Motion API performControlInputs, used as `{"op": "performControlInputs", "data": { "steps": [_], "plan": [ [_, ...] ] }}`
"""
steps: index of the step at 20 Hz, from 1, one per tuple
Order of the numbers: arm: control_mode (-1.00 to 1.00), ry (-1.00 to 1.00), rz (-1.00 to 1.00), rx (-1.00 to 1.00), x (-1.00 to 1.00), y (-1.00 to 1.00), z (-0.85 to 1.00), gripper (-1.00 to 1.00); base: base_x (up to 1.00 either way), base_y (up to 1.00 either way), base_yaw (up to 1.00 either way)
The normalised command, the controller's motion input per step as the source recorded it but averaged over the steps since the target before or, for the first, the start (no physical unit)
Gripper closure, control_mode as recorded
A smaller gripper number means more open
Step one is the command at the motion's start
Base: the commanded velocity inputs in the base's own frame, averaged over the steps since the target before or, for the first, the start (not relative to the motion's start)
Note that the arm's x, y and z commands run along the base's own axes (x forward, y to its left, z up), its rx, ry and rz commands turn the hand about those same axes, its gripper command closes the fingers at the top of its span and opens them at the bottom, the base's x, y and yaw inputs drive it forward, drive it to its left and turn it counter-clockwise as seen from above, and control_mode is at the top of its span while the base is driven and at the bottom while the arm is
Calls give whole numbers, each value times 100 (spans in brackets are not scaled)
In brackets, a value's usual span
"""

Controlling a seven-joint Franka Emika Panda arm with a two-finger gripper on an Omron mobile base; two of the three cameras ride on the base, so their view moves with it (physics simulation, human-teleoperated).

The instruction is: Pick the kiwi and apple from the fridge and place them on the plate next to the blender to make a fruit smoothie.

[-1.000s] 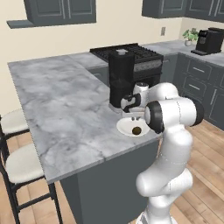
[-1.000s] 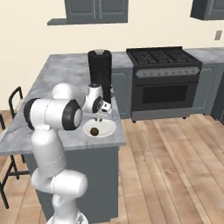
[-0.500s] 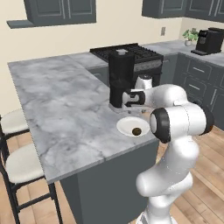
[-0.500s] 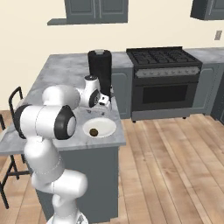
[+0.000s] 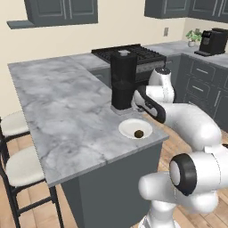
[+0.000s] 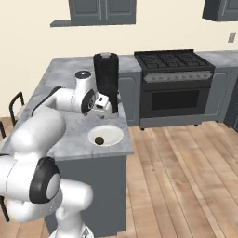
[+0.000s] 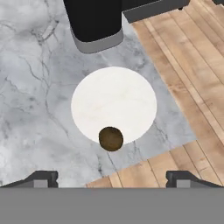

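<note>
The olive-brown kiwi (image 7: 110, 138) lies on the white plate (image 7: 113, 94), at the rim nearest the counter's edge. In the left base view the kiwi (image 5: 139, 133) and plate (image 5: 131, 127) sit just in front of the tall black blender (image 5: 123, 80). My gripper (image 7: 112, 177) hangs open above the plate with nothing between its fingertips (image 7: 41, 177). In the right base view the gripper (image 6: 108, 108) hovers beside the blender (image 6: 106, 74), over the plate (image 6: 109, 134). The apple and the fridge are out of view.
The plate sits near the corner of the grey marble island (image 5: 62, 107), with wooden floor (image 6: 186, 176) beyond its edge. A black stove (image 6: 174, 79) stands behind, a coffee machine (image 5: 213, 41) at the far right, and stools (image 5: 22, 169) at the left.
The kiwi still rests on the plate. The hand has lifted away, up and back toward my base.
</note>
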Motion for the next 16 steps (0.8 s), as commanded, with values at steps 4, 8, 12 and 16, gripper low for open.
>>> {"op": "performControlInputs", "data": {
  "steps": [4,8,12,16],
  "plan": [
    [-100,0,0,0,-95,0,40,-100,0,0,0],
    [100,0,3,0,-75,0,0,-100,-25,-8,-1],
    [100,0,0,0,0,0,0,-100,-63,-27,-62],
    [100,0,0,0,0,0,0,-100,-9,-4,-86]
  ]
}}
